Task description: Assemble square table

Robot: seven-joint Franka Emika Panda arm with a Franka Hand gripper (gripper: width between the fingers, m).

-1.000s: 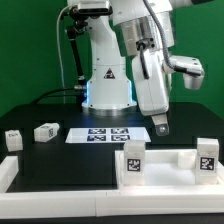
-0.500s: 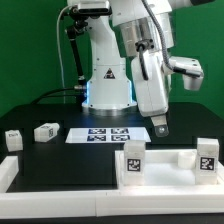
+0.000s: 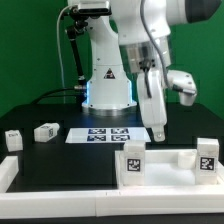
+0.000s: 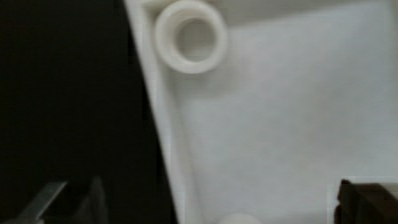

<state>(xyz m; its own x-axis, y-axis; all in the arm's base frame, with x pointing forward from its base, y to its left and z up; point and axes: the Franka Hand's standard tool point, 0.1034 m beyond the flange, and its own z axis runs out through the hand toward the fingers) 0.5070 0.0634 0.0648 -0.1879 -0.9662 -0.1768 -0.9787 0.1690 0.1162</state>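
hovering empty and wide open, the claw (image 3: 158, 136) spans the panel (image 4: 285, 120) edge beside black tabletop (image 4: 63, 100).

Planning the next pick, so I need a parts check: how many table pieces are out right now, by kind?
Tagged legs: 4
Square panel: 1
Total: 5
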